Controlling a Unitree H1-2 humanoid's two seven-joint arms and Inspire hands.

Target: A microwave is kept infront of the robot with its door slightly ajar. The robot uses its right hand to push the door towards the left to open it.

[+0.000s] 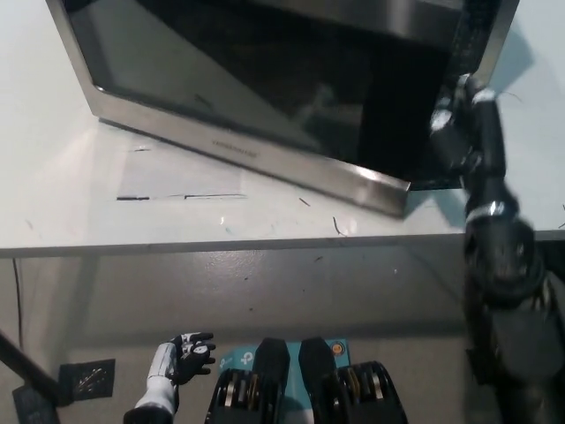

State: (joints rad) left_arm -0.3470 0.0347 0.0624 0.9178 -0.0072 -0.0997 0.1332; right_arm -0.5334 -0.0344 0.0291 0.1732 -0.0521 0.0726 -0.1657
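While microwave door [238, 106] angles over white table [53, 185], right hand [455, 132] grip unclear; left hand [187, 358] spread.

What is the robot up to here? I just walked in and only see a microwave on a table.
The robot's black right hand is at the free right edge of the microwave door, behind it, pushing it toward the robot's left. The door stands swung out at an angle over the white table, partly open. The white left hand rests low by the robot's side, holding nothing, below the table edge.
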